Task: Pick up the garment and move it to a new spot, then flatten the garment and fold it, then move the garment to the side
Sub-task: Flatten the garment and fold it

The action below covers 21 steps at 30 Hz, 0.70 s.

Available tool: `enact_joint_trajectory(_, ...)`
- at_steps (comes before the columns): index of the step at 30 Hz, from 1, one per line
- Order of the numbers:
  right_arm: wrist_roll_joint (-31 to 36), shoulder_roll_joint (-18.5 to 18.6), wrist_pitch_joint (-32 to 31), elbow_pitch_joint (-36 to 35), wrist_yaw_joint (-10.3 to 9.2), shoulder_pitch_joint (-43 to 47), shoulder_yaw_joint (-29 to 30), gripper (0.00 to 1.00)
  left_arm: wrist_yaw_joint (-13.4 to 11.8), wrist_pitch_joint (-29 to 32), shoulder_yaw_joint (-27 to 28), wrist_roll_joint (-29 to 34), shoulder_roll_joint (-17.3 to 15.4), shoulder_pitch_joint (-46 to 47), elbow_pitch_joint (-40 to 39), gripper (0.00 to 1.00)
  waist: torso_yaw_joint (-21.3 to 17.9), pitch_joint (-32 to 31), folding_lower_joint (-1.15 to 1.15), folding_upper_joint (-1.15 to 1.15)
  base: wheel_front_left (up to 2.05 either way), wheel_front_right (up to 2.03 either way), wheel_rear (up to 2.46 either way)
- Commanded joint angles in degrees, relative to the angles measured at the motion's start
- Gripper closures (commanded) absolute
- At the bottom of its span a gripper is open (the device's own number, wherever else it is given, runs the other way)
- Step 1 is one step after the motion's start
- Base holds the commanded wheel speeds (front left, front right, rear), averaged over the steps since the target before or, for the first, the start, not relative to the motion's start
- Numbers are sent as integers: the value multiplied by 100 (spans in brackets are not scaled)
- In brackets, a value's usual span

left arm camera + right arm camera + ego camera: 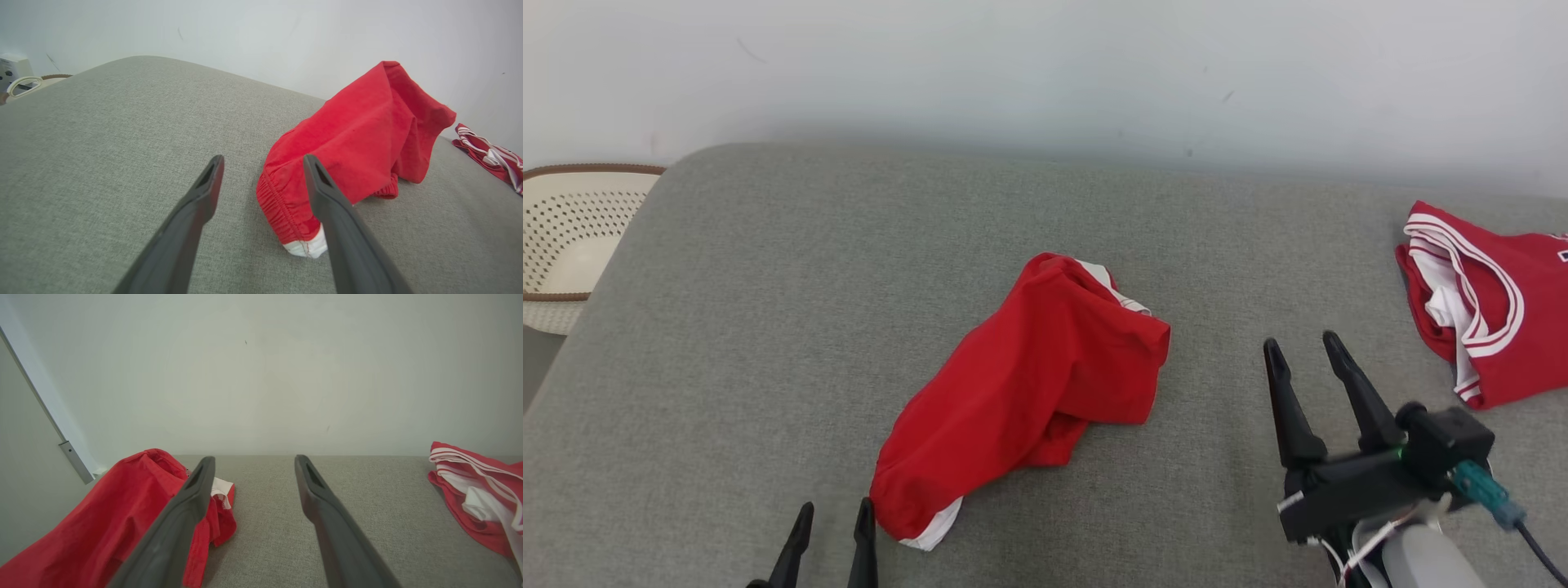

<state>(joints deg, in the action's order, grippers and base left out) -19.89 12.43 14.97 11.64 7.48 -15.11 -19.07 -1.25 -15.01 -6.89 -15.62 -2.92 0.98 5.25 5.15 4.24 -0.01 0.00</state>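
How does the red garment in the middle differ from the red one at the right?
The red shorts are nearly plain red, white only at the ends; the jersey has white stripes along its edges. The shorts stand bunched in a heap; the jersey lies flatter, partly out of frame. Both are red and rest on the grey cushion.

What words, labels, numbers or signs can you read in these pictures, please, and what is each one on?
None can be read.
Red garment in the middle of the grey cushion: plain, no print visible.
Red and white jersey: a white mark at the head view's right edge, cut off, unreadable.
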Motion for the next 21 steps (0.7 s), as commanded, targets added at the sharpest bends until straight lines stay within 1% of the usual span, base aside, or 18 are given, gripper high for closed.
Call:
enact_joint_trajectory(1,122,-64,23,-90,3,175,90,0,13,-23,-19,-31,1,-54,34,0,-26,18,1,0,0,0,0)
enact_joint_trajectory(4,320,-253,23,-271,3,472,277,0,44,-23,-43,-63,0,-44,134,0,-58,40,1,0,0,0,0)
enact_joint_trajectory(9,503,-431,-38,-423,3,709,360,0,118,-23,-157,-111,1,-22,424,0,-157,96,1,0,0,0,0)
enact_joint_trajectory(15,555,-496,-97,-516,3,708,301,0,207,-23,-307,-160,-1,112,869,0,-324,173,1,0,0,0,0)
enact_joint_trajectory(21,558,-493,-118,-548,3,693,302,0,251,-22,-340,-211,-1,217,1115,0,-468,233,1,0,0,0,0)
